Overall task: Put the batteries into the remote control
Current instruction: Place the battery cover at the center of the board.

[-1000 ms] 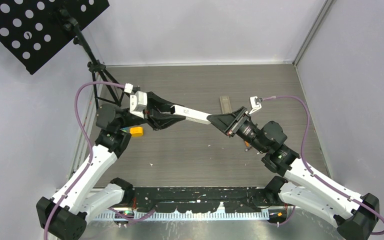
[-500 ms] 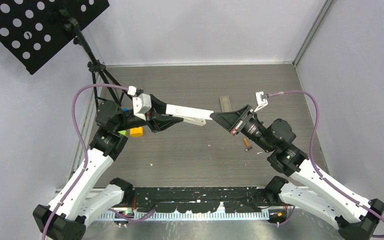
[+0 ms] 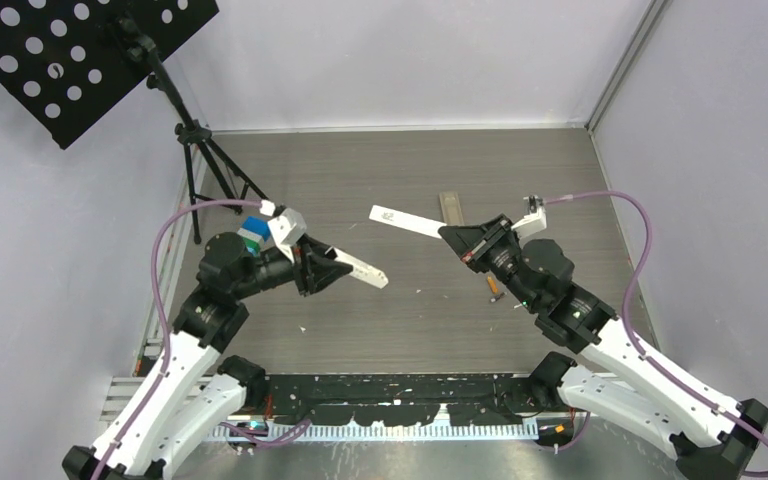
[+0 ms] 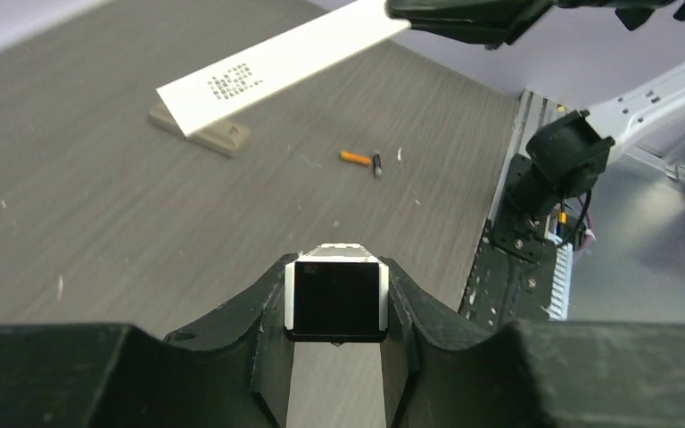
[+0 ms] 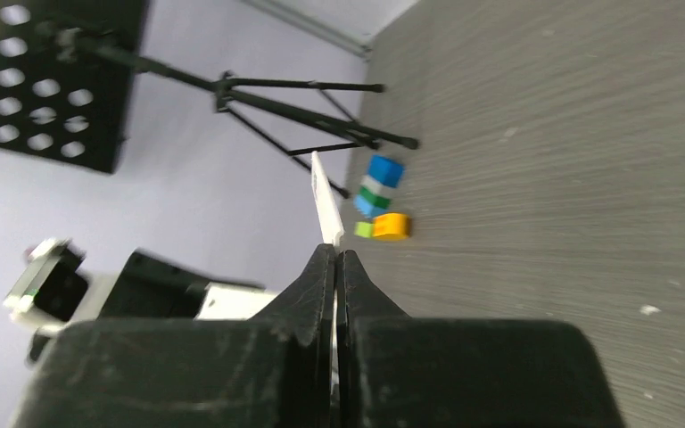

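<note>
Your R gripper (image 5: 334, 257) is pinching a thin flat white plastic cover strip (image 5: 323, 198), fingers pressed nearly together, prob. to leave the batt. bay exposed. Your L gripper (image 4: 335, 278) is clamping the white plastic remote w/ black end face (image 4: 335, 301), aloft and apart from the strip. The small orange cylindrical battery (image 4: 354, 158) and dark battery (image 4: 376, 164) are lying on the grey wood-grain table (image 4: 98, 223), not yet loaded.

Both my arms lean inward, wrists facing each other; left pincer (image 3: 339, 268) clamps the remote control (image 3: 370, 274), right pincer (image 3: 451, 236) pinches a thin white cover (image 3: 405, 221)
</note>
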`<action>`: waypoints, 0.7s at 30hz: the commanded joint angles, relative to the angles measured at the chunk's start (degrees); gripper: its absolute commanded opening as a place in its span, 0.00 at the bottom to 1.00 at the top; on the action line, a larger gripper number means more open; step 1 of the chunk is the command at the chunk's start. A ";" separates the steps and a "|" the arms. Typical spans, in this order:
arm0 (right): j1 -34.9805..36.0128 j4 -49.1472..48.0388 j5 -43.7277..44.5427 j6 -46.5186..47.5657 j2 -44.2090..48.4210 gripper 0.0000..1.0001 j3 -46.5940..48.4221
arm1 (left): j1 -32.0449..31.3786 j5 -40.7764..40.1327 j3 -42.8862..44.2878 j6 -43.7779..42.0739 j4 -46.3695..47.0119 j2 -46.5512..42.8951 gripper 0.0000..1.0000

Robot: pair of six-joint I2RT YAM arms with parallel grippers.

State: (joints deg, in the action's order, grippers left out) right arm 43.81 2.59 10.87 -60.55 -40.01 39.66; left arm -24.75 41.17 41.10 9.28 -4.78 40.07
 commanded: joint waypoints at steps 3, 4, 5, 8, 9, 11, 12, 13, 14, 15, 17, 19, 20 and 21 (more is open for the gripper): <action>0.04 4.81 9.95 -3.58 -9.11 0.00 -2.94 | -0.21 -2.23 -3.11 6.38 -2.05 -9.12 0.00; 0.02 4.15 10.12 -4.38 -11.25 0.00 -3.88 | -0.21 -2.19 -3.06 6.63 -1.80 -9.86 0.00; 0.04 3.23 10.17 -5.35 -13.20 0.00 -4.80 | -0.21 -1.76 -3.00 6.77 -1.63 -10.39 0.00; 0.03 -0.38 10.18 -6.42 -19.61 0.00 -7.43 | -0.21 -0.34 -2.83 7.26 -1.10 -10.75 0.00; 0.04 -1.24 10.26 -6.43 -21.18 0.00 -7.72 | -0.21 0.04 -2.86 7.43 -0.97 -10.61 0.00; 0.02 -1.87 10.25 -6.07 -24.01 0.00 -8.03 | -0.21 0.36 -2.84 7.87 -0.55 -10.10 0.00; 0.04 -1.66 10.23 -5.84 -25.32 0.00 -7.88 | -0.21 0.54 -2.87 7.98 -0.41 -9.77 0.00; 0.05 -1.60 10.07 -5.29 -26.52 0.00 -7.66 | -0.21 0.65 -2.87 8.07 -0.05 -9.50 0.00; 0.02 -1.31 9.83 -4.80 -27.53 0.00 -7.36 | -0.21 0.67 -2.91 8.26 0.27 -9.29 0.00; 0.03 -0.97 9.75 -4.37 -28.49 0.00 -7.17 | -0.21 0.75 -2.95 8.36 0.52 -9.05 0.00; 0.04 -0.10 9.52 -3.79 -30.10 0.15 -6.61 | -0.21 0.97 -2.98 8.96 1.29 -8.52 0.00; 0.05 1.37 9.50 -3.22 -30.93 0.39 -6.09 | -0.21 1.33 -2.84 9.52 1.65 -7.95 0.00; 0.05 2.19 9.62 -2.80 -30.89 0.51 -5.83 | -0.21 1.55 -2.71 9.78 1.86 -7.80 0.00; 0.05 2.64 9.50 -2.03 -30.62 0.61 -5.72 | -0.21 1.89 -2.65 10.13 2.32 -7.69 0.00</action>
State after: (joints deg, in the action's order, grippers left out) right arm 43.77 4.03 18.04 -64.79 -70.50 31.51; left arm -24.77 41.06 37.32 17.61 -6.81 32.03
